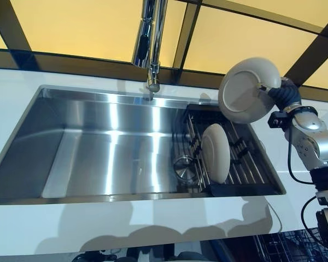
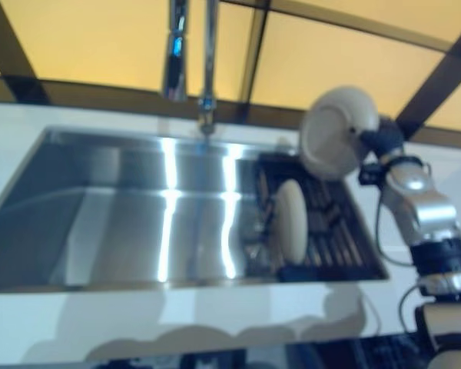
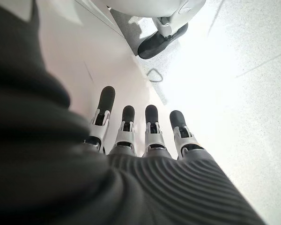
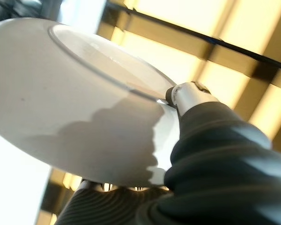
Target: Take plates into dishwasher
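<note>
Right hand [image 1: 277, 94] is clamped on the round white ceramic plate [image 1: 249, 89]: thumb tip over the rim on the underside face, fingers hidden behind it, so the grip is a rim pinch only. Plate is up in the air over the far right corner of the stainless steel sink [image 1: 98, 147], above the black wire dish rack [image 1: 246, 169], clear of everything, tilted nearly on edge with its foot ring facing the camera.

Second white plate [image 1: 215, 153] stands on edge in the rack's left part, next to the round metal drain in the sink floor. Chrome tap [image 1: 149, 43] is well to the left of the held plate.

Step in hand, as I read it: carry the lifted plate off the sink and down to the dishwasher basket [image 1: 290, 246], dark wire just visible at the near right under the white table [image 1: 126, 224].

To do it well:
- keep the pinch firm; glazed rim, likely slippery
- swing near and right, clearing the table's edge before dropping
- keep the plate on edge so it slots between tines

Right arm: forearm raised up and away from the body, wrist bent left toward the sink.

Left hand [image 3: 145, 133]: empty, fingers straight and relaxed, hanging low beside the white cabinet front, over the pale floor.
</note>
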